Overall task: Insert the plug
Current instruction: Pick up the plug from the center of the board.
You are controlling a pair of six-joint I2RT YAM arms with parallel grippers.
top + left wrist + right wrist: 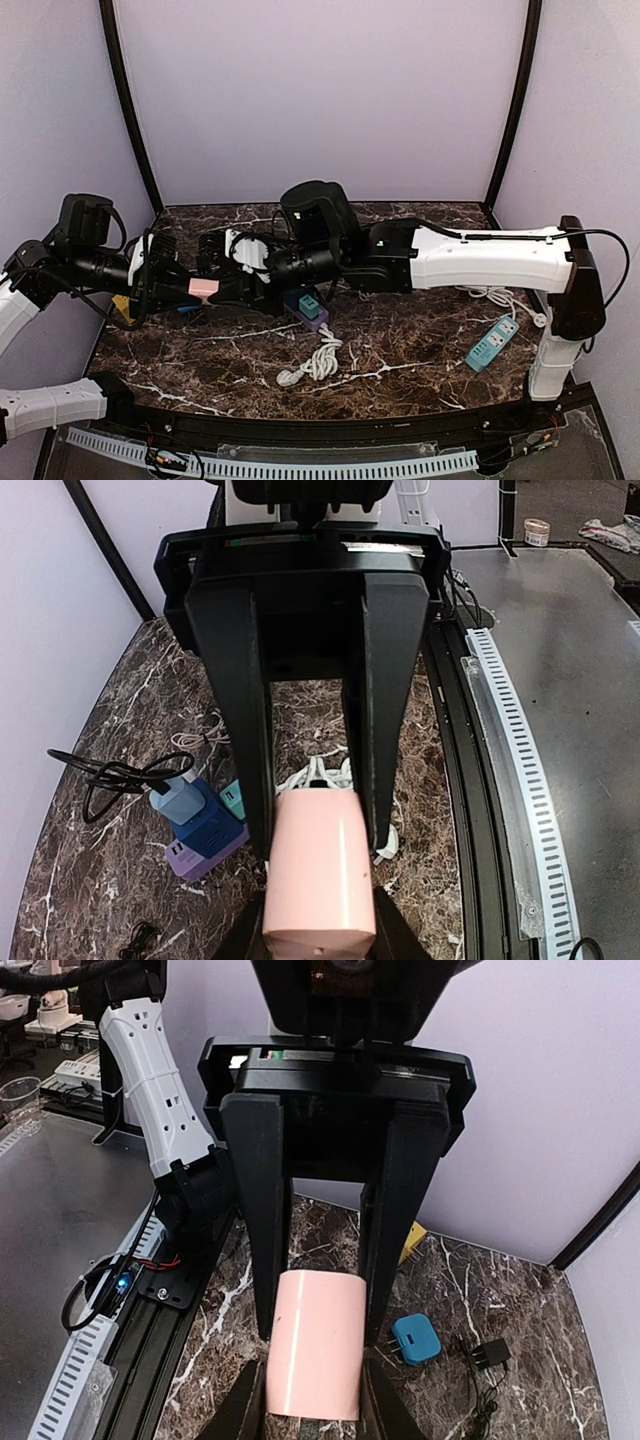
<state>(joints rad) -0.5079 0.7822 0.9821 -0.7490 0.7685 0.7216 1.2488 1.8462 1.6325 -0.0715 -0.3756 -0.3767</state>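
Observation:
A pink plug (pixel 203 289) hangs above the left of the table, held from both sides. My left gripper (pixel 186 288) comes from the left and is shut on it; in the left wrist view the plug (pixel 318 870) fills the gap of the left gripper (pixel 318 845). My right gripper (pixel 226 290) comes from the right and is shut on the same plug (pixel 315 1355), which sits between the fingers of the right gripper (pixel 315 1330). A purple and blue power strip (pixel 308 305) lies just right of the grippers, with a light blue plug (pixel 178 800) in it.
A white cable (pixel 318 360) coils in front of the strip. A teal power strip (pixel 492 342) lies at the right. A blue adapter (pixel 414 1340), a black adapter (pixel 488 1355) and a yellow plug (pixel 410 1243) lie on the marble at the left.

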